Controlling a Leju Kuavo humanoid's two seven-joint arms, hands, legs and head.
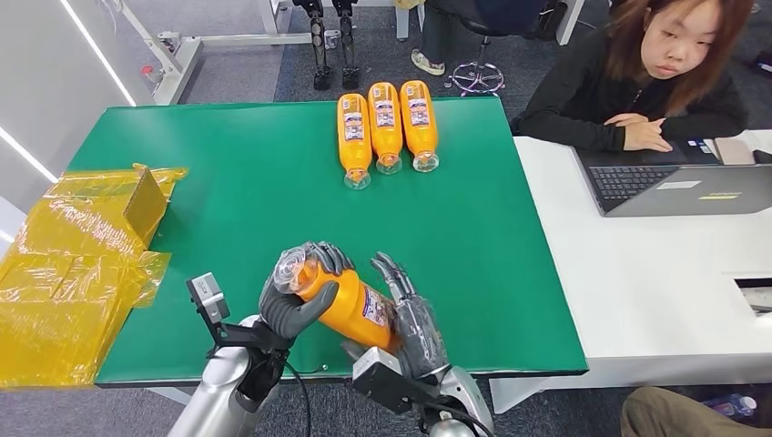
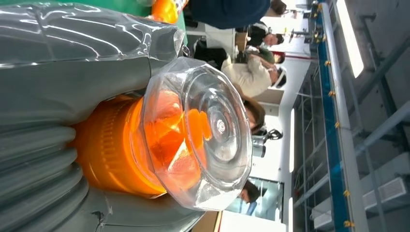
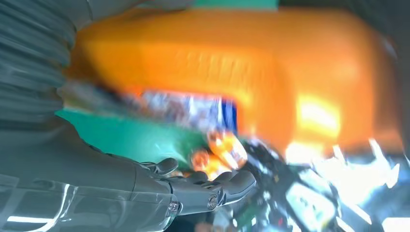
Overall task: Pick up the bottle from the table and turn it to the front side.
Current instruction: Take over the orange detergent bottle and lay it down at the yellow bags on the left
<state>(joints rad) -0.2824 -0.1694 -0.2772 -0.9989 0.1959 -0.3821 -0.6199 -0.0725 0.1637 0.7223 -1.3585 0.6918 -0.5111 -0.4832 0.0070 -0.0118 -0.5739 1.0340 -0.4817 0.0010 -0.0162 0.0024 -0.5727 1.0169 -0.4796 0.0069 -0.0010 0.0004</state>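
We see the orange bottle [image 1: 350, 308] lifted above the near edge of the green table [image 1: 264, 200], lying roughly on its side, clear cap end toward the robot's left, base toward its right. Label [image 1: 374, 307] partly visible on the upper side, near the right hand.

Left hand [image 1: 296, 291]: fingers curled round the neck and cap end, gripping it. The left wrist view shows the clear faceted cap [image 2: 203, 133] sticking out past the grey thumb and fingers, orange neck ring wedged among them.

Right hand [image 1: 411, 314]: placed against the base end of the bottle, fingers [image 1: 393, 273] extended and fairly straight alongside it rather than wrapped. The right wrist view is blurred; we see the orange body [image 3: 232, 72] close over the palm, with the fingers [image 3: 212, 186] loosely extended beneath it. Whether this hand actually bears on the bottle we cannot tell.

Relative to the held bottle: three more orange bottles [image 1: 386, 127] lie side by side at the far side of the table, caps pointing toward the robot, touching or nearly so. To the robot's left, crumpled yellow plastic wrapping [image 1: 73, 264] covers the table's left edge. To the right, a white desk [image 1: 655, 273] adjoins the table, with a laptop [image 1: 674, 187] and a seated person [image 1: 655, 73] behind it.
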